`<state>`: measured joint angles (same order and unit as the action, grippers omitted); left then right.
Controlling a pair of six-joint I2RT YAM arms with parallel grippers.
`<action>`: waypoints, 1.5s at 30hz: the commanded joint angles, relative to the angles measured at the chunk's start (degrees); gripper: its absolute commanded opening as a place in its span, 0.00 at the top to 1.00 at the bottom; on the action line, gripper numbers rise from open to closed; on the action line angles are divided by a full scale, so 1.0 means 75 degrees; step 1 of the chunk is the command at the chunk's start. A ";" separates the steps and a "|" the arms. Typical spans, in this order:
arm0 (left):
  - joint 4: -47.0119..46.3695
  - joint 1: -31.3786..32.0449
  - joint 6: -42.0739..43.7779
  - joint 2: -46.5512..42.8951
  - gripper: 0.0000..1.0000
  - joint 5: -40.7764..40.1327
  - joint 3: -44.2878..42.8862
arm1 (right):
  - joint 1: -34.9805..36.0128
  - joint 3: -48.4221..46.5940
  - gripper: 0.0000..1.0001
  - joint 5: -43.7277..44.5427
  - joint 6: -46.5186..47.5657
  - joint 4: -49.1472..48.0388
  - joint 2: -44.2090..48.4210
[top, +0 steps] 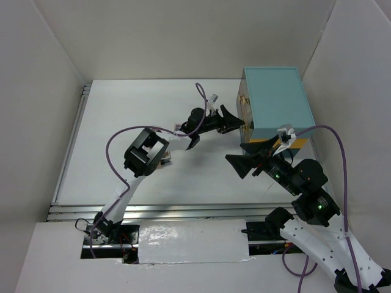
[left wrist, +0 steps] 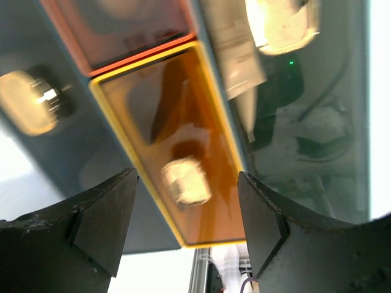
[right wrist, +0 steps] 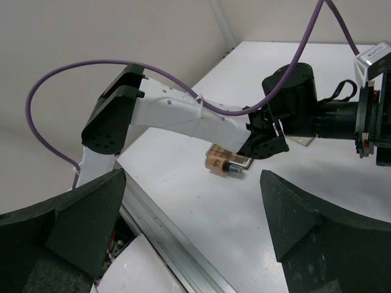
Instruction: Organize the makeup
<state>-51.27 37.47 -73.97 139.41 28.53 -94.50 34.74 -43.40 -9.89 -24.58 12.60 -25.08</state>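
Note:
The teal case (top: 278, 101) stands at the back right. My left gripper (top: 235, 119) is open at its front. In the left wrist view its fingers (left wrist: 104, 220) stand on both sides of a gold knob (left wrist: 186, 181) on the amber, yellow-rimmed drawer (left wrist: 177, 110), without touching it. My right gripper (top: 244, 160) is open and empty above the table, near the case's near corner. A beige foundation bottle with a black cap (right wrist: 223, 166) lies beside an eyeshadow palette (right wrist: 241, 162), which is partly hidden under the left arm. Sponges and tubes are out of view.
An orange drawer (left wrist: 122, 30) sits beside the amber one. More gold knobs show on the case (left wrist: 27, 101). The left arm (top: 146, 152) arches over the table's middle. A metal rail (top: 153, 210) runs along the near edge. White walls enclose the table.

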 commanded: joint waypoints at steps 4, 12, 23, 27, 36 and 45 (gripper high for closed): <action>-0.0525 0.0183 -0.0250 0.0583 0.22 0.0320 -0.0970 | 0.0044 0.0032 0.02 -0.0076 0.0078 -0.0461 0.0016; -0.0477 0.0277 -0.0344 0.0759 0.45 0.0344 -0.1077 | 0.0043 0.0032 0.02 -0.0087 0.0066 -0.0461 0.0016; -0.0887 0.0265 -0.0356 0.0478 0.65 0.0262 -0.0514 | 0.0032 0.0044 0.01 -0.0111 0.0066 -0.0473 0.0016; -0.0794 0.0160 -0.0215 0.0268 0.70 0.0215 -0.0292 | 0.0044 0.0056 0.01 -0.0123 0.0054 -0.0496 -0.0007; -0.1263 -0.0683 0.0065 -0.1044 0.71 0.0016 0.1651 | 0.0044 0.0056 0.02 -0.0205 0.0043 -0.0508 -0.0031; -0.1133 -0.1106 0.0570 -0.1842 0.57 -0.0218 0.2931 | 0.0043 0.0056 0.02 -0.0240 0.0043 -0.0543 -0.0113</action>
<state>-57.91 30.30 -74.15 128.31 29.23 -74.02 34.74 -43.40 -11.33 -24.60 12.40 -25.39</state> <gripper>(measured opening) 0.443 0.985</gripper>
